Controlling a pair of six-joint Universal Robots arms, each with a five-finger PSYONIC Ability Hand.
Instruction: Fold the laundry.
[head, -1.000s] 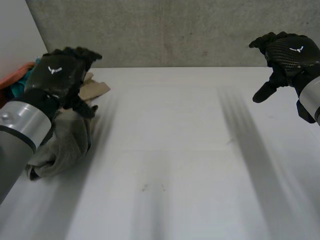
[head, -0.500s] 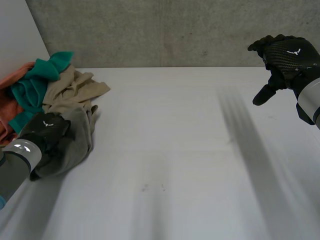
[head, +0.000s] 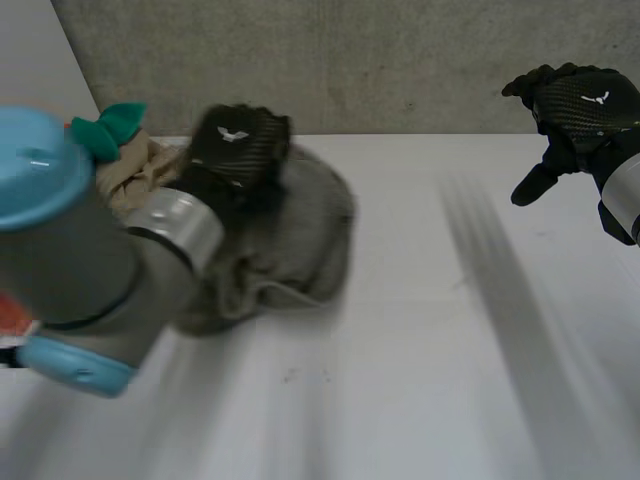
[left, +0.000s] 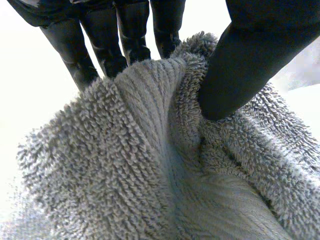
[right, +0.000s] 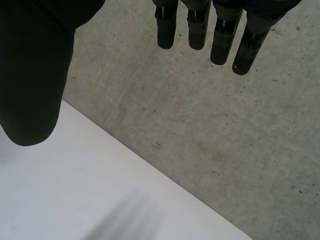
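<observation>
White table (head: 420, 390) under a grey concrete wall (head: 350, 60): at far left, crumpled teal cloth (head: 115, 125) and beige cloth (head: 148, 165) are heaped unfolded. Beside them a fluffy grey terry towel (head: 305, 225) is pinched, bunched, betw. thumb and fingers of the left hand (head: 238, 145). The right hand (head: 580, 100) is held aloft at right, fingers straight, nothing gripped; no fold is seen yet, so the task is judged barely begun.

No words or numbers can be read anywhere. The back of the left hand (head: 236, 140) carries a small white mark, perhaps a winged emblem, and the back of the right hand (head: 585, 100) carries the same mark.
</observation>
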